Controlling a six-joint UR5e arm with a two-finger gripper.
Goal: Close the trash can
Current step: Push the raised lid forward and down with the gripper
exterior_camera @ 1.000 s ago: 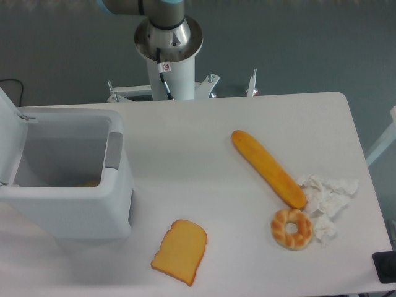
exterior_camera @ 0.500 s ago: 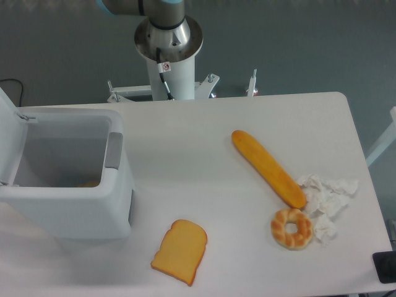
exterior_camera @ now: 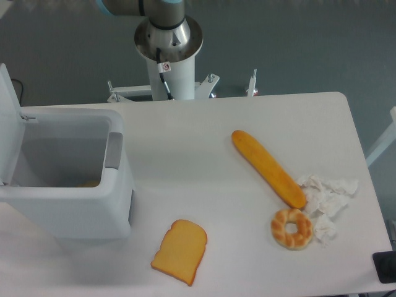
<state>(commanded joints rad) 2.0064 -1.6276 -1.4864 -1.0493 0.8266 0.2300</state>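
The trash can (exterior_camera: 74, 210) is a large white boxy bin at the table's left side, and it stands open. Its flat white lid (exterior_camera: 8, 93) stands nearly upright at the frame's left edge, hinged on the bin's left side. A grey latch (exterior_camera: 114, 150) sits on the bin's right rim. Something yellowish (exterior_camera: 90, 183) lies at the bottom inside. Only the arm's base column (exterior_camera: 168, 55) shows, behind the table. The gripper is out of view. A pale shape pokes in at the top left corner (exterior_camera: 4, 6), and I cannot tell what it is.
A long baguette (exterior_camera: 268, 167) lies diagonally right of centre. A bagel (exterior_camera: 291, 228) and crumpled white paper (exterior_camera: 326, 198) lie below it. A toast slice (exterior_camera: 180, 250) rests near the front edge, right of the bin. A black object (exterior_camera: 387, 267) sits at the bottom right.
The lid's visible edge now reaches higher up the left edge of the frame than before, so it has swung more upright. The bread items have not moved.
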